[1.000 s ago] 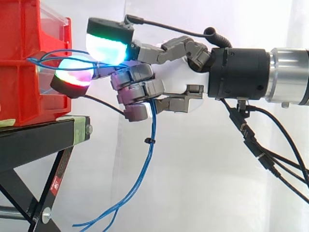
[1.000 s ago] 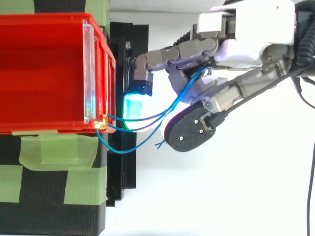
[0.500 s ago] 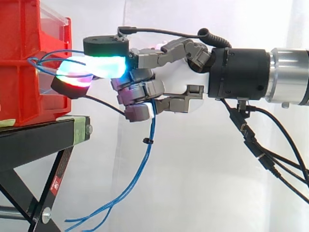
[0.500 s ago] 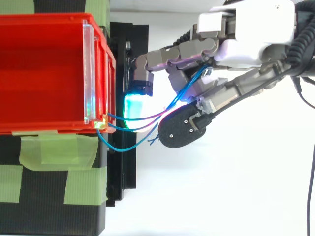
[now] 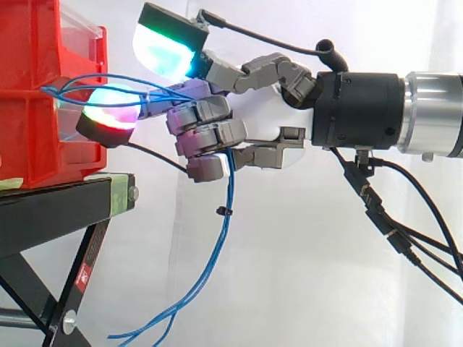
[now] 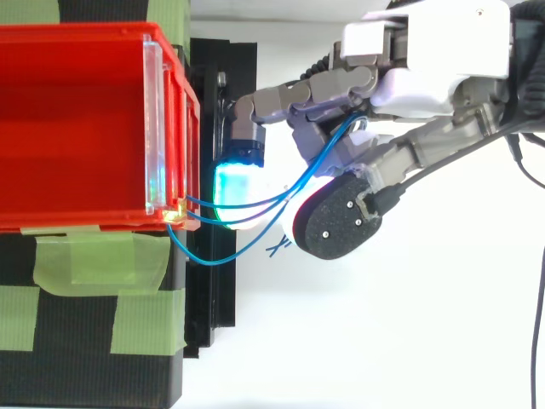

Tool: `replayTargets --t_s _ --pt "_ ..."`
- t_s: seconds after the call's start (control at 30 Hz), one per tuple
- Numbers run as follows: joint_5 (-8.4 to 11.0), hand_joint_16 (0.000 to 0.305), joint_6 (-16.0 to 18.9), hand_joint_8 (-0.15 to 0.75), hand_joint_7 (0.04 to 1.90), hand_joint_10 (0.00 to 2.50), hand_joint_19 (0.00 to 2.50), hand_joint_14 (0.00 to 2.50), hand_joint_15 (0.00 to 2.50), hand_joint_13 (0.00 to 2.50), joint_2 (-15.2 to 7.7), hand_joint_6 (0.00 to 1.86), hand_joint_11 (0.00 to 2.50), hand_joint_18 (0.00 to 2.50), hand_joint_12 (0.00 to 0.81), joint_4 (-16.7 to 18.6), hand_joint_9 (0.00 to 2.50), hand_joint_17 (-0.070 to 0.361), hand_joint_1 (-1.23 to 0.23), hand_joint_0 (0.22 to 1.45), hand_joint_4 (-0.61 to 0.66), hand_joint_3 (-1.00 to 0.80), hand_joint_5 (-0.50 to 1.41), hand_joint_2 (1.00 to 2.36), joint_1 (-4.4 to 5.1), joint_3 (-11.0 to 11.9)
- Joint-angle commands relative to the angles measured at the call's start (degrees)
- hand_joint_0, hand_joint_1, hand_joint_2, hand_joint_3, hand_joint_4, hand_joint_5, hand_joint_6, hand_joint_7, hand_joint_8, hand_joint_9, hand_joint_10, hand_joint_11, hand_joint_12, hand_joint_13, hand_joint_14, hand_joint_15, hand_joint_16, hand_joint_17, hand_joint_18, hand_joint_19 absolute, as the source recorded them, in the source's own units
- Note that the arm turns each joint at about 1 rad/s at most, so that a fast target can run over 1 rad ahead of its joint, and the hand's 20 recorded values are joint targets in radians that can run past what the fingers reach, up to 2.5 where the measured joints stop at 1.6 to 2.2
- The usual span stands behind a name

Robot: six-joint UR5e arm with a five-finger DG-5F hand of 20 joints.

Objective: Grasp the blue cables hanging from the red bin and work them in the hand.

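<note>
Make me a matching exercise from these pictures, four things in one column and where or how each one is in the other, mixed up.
1 blue cables
2 red bin
3 hand
4 green tape

A stands on the black stand
B curled round the cables
C stuck on the stand's top
D hang from the bin's front corner

Pairs: 1-D, 2-A, 3-B, 4-C

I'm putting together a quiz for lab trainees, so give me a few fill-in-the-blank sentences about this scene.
The cables held in the hand are ____ in colour.
They come out of a bin that is ____.
The bin sits on a stand that is ____.
The hand reaches in from the side view's ____ edge.
Missing words: blue; red; black; right.
</note>
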Motion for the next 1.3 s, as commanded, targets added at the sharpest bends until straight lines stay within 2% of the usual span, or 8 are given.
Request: replayTargets --t_s 0.0,0.23,0.5,0.87,1.1,1.27 --pt "0.0 0.045 0.0 0.39 1.34 2.5 1.18 2.5 1.49 0.73 0.0 0.0 1.88 1.21 0.437 0.06 0.5 0.102 -0.63 0.92 0.28 -0.8 0.27 1.01 0.0 -0.01" --pt "0.09 0.045 0.0 0.383 1.32 2.5 1.23 2.5 1.49 0.74 0.0 0.02 1.84 1.24 0.437 -0.03 0.5 0.102 -0.64 1.0 0.27 -0.62 0.27 1.02 0.0 0.08" --pt "0.09 0.045 0.0 0.379 1.32 2.5 1.2 2.5 1.49 0.75 0.0 0.03 1.83 1.23 0.431 -0.03 0.51 0.101 -0.64 1.03 0.27 -0.51 0.27 1.02 0.0 -0.01" --pt "0.09 0.046 0.0 0.386 1.34 2.5 1.22 2.5 1.49 0.75 0.0 0.01 1.87 1.25 0.432 -0.03 0.51 0.103 -0.6 0.9 0.28 -0.76 0.28 1.01 0.0 -0.01" --pt "0.09 0.045 0.0 0.386 1.33 2.5 1.2 2.5 1.48 0.76 0.0 0.01 1.85 1.26 0.434 -0.03 0.52 0.102 -0.62 0.89 0.28 -0.87 0.29 1.01 0.09 -0.01" --pt "0.0 0.045 0.0 0.383 1.33 2.5 1.21 2.5 1.48 0.78 0.0 0.02 1.84 1.28 0.438 -0.2 0.53 0.101 -0.65 0.91 0.29 -0.89 0.29 1.0 0.17 0.08"
